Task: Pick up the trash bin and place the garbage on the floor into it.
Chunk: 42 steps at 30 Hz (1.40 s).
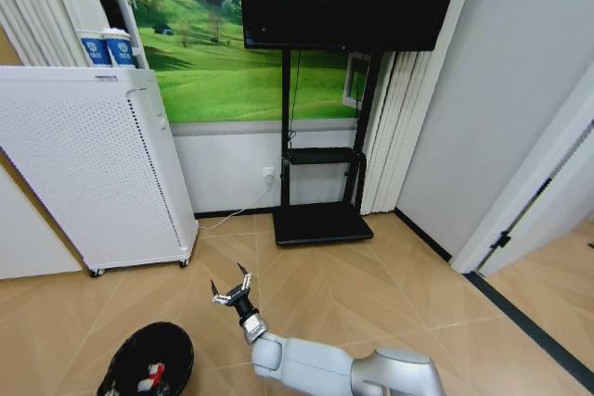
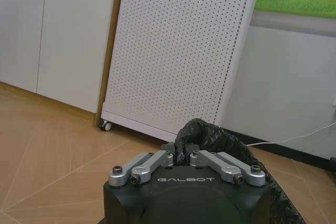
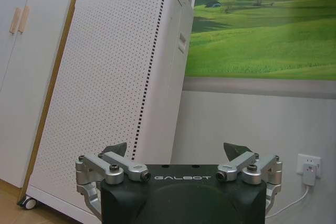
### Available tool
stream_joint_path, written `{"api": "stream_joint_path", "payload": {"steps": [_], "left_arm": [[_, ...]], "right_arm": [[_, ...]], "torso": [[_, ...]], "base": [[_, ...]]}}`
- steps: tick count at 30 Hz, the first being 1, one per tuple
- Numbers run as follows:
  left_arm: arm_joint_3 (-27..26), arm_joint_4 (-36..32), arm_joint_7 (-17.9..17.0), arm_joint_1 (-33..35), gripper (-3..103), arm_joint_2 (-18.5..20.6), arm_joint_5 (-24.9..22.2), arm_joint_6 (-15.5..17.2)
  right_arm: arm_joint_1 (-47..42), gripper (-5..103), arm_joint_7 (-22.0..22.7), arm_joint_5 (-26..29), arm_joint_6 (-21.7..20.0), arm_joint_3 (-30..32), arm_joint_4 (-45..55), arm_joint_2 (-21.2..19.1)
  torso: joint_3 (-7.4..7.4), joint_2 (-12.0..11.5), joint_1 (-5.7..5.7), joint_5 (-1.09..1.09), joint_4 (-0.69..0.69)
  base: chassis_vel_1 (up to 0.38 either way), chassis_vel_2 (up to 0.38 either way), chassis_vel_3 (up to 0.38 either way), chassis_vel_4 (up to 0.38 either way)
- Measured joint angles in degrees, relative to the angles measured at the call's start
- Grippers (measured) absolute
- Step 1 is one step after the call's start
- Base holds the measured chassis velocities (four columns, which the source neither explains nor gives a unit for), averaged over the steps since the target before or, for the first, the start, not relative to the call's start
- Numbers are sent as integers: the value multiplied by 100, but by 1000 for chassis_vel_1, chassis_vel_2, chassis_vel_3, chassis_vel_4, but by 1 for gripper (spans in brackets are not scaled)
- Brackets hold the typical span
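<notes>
One trash bin (image 1: 147, 360) sits at the head view's lower left, its liner rim clenched in the left pincer (image 2: 181, 157). One red-and-white wrapper (image 1: 151, 378) lies inside. The right pincer (image 1: 232, 288) hangs released above the floor, and two paper cups (image 1: 108, 47) sit atop the white cabinet (image 1: 93, 169).

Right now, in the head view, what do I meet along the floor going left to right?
white cabinet → trash bin → right gripper → TV stand base → dark door threshold strip.

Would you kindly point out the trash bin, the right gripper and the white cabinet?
trash bin (image 1: 176, 340): head view, black rim.
right gripper (image 1: 232, 287): head view, midway between its open fingertips.
white cabinet (image 1: 83, 173): head view, perforated front panel.
</notes>
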Motion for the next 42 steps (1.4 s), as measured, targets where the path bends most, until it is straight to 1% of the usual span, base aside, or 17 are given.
{"api": "stream_joint_path", "payload": {"steps": [10, 12, 14, 19, 21, 24, 25, 26, 29, 30, 31, 34, 35, 37, 38, 40, 42], "left_arm": [[18, 230, 26, -74, 8, 35, -21, -81], [24, 283, 54, -92, 5, 36, -20, -108], [44, 407, 114, -148, 12, 23, -19, -157], [63, 475, 161, -184, 16, -13, -46, -169], [61, 508, 164, -182, 27, -22, -76, -183], [55, 509, 166, -166, 32, -21, -97, -196], [48, 509, 167, -146, 38, -24, -116, -199], [47, 504, 167, -128, 49, -50, -117, -204], [52, 493, 167, -114, 49, -83, -108, -205], [59, 486, 166, -109, 59, -98, -99, -206], [59, 486, 166, -109, 59, -98, -99, -206], [66, 477, 165, -93, 76, -133, -57, -222], [66, 477, 165, -93, 76, -133, -57, -222], [66, 476, 170, -71, 86, -147, -43, -240], [66, 476, 170, -71, 86, -147, -43, -240], [69, 485, 181, -65, 96, -169, -27, -253], [74, 488, 188, -65, 99, -182, -22, -255]], "right_arm": [[-86, 100, -38, -10, 32, 68, -10, -27], [-97, 100, -39, -10, 34, 76, -11, -38], [-125, 100, -41, -12, 40, 82, -11, -69], [-154, 100, -41, -16, 45, 98, -5, -106], [-166, 100, -41, -25, 46, 127, -8, -133], [-173, 100, -42, -45, 46, 146, -19, -141], [-184, 100, -42, -67, 46, 169, -46, -148], [-203, 100, -43, -89, 43, 204, -76, -149], [-223, 100, -41, -110, 38, 237, -93, -160], [-232, 100, -40, -115, 33, 249, -93, -174], [-232, 100, -40, -115, 33, 249, -93, -174], [-262, 100, -38, -150, 28, 293, -91, -236], [-262, 100, -38, -150, 28, 293, -91, -236], [-296, 100, -36, -190, 28, 353, -68, -289], [-296, 100, -36, -190, 28, 353, -68, -289], [-337, 100, -35, -264, 29, 431, -37, -350], [-351, 100, -33, -288, 30, 460, -19, -374]], "torso": [[0, 0, 0, 2, 1], [0, 0, 0, 3, 1], [0, 0, 0, 2, 0], [0, 0, 0, 2, 0], [0, 0, 0, 0, 0], [0, 0, 0, 0, -1], [0, 0, 0, 0, 0], [0, 0, 0, 0, 0], [0, -1, 0, 0, 0], [0, 0, 0, 0, 0], [0, 0, 0, 0, 0], [0, 0, 0, 0, 0], [0, 0, 0, 0, 0], [0, -1, 0, 1, 0], [0, -1, 0, 1, 0], [0, 0, 0, 0, 0], [0, -1, 0, 0, 0]], "base": [[0, 0, 0, 0], [0, 0, 0, 0], [0, 0, 0, 0], [0, 0, 0, 0], [0, 0, 0, 0], [0, 0, 0, 0], [0, 0, 0, 0], [0, 0, 0, 0], [0, 0, 0, 0], [0, 0, 0, 0], [0, 0, 0, 0], [0, 0, 0, 0], [0, 0, 0, 0], [0, 0, 0, 0], [0, 0, 0, 0], [0, 0, 0, 0], [0, 0, 0, 0]]}}
